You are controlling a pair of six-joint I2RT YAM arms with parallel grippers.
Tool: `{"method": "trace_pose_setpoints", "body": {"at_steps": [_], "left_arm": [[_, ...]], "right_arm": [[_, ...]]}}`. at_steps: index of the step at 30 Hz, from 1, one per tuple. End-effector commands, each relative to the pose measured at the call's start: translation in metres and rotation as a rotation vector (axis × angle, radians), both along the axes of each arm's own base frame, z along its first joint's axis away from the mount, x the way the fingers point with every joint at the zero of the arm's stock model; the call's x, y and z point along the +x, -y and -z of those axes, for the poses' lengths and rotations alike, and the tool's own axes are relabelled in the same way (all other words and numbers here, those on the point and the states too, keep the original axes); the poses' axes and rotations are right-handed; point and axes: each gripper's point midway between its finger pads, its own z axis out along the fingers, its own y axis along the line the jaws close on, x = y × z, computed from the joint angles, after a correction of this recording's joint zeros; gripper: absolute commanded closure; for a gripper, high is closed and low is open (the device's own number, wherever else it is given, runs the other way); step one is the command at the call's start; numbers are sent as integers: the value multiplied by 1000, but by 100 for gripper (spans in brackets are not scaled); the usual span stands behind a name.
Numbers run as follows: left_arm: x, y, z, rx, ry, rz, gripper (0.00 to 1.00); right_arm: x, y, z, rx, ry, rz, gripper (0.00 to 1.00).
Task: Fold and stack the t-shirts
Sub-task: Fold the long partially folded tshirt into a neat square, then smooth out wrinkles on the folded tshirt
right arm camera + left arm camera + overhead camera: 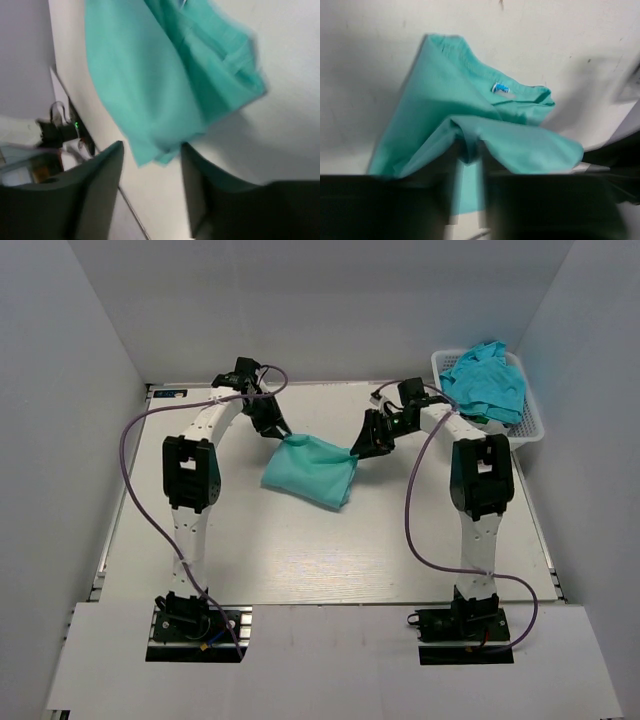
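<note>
Teal t-shirt (312,470) is lying folded between my left gripper (470,160) and right gripper (152,147), both standing parted, and I'm worrying that cloth bunching in the left one is going to drag the fold open.

A flat white rectangular surface (300,550) carries a folded teal-green thin-fabric t-shirt (312,470) lying near its middle, toward the far side; a white plastic lattice basket (522,432) stands at its far right corner, well apart from that shirt; two black arm bases (195,625) sit at the near edge
</note>
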Motion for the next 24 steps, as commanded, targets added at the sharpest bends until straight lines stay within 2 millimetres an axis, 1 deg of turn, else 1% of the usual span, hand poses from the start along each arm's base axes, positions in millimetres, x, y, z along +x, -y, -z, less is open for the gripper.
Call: {"method": "trace_pose_setpoints", "body": {"at_steps": [1, 2, 3, 4, 5, 6, 7, 8, 9, 10, 11, 12, 13, 14, 15, 16, 17, 18, 19, 20, 21, 22, 23, 24], "left_arm": [[40, 5, -29, -78, 174, -22, 53], [50, 2, -33, -82, 198, -31, 1], [51, 2, -43, -114, 204, -20, 0], [51, 4, -50, -124, 213, -15, 0], [49, 3, -51, -123, 211, -15, 0], [47, 1, -70, -119, 262, -9, 0], [36, -1, -59, -113, 233, -10, 0], [35, 3, -67, -111, 280, 3, 0], [29, 5, -71, -96, 301, 16, 0], [20, 0, -82, -80, 324, 14, 0], [14, 3, -86, -62, 341, 31, 0], [11, 6, -92, -82, 357, 54, 0], [1, 13, -95, -101, 355, 77, 0], [-6, 19, -95, -112, 353, 105, 0], [-6, 19, -92, -108, 359, 112, 0], [-15, 29, -87, -110, 343, 136, 0], [-19, 31, -84, -119, 330, 144, 0], [-28, 39, -77, -132, 302, 168, 0], [-35, 45, -71, -137, 289, 194, 0], [-39, 46, -66, -142, 270, 198, 0], [-47, 51, -61, -154, 248, 217, 0], [-56, 50, -46, -153, 205, 220, 0], [-64, 54, -40, -160, 182, 233, 0], [-75, 50, -26, -151, 139, 231, 0]], "right_arm": [[56, 2, -5, 17, 148, 60, 38], [72, 1, -16, 15, 189, 74, 10], [91, 0, -15, 21, 221, 67, 10], [81, 3, -17, 11, 145, 56, 10], [96, 3, -44, 30, 216, 55, 10], [93, 4, -41, 17, 209, 47, 10], [89, 0, -48, 15, 222, 40, 10], [87, 5, -40, -4, 215, 53, 10], [75, 7, -39, -12, 199, 53, 10], [70, 7, -49, -13, 223, 54, 10], [64, 9, -48, -23, 237, 66, 10], [51, 11, -34, -33, 189, 73, 10], [38, 10, -34, -32, 176, 70, 10], [35, 8, -47, -17, 209, 70, 10], [26, 5, -43, -10, 199, 59, 10], [19, 2, -52, 2, 217, 49, 10], [10, -6, -52, 11, 210, 26, 10], [1, -12, -46, 24, 193, 5, 10], [-1, -17, -48, 39, 204, -5, 10], [-5, -20, -47, 50, 190, -10, 10], [-9, -28, -45, 63, 195, -28, 10], [-11, -31, -41, 78, 171, -37, 10], [-12, -35, -36, 89, 145, -41, 10], [-9, -39, -34, 100, 153, -43, 10]]}}
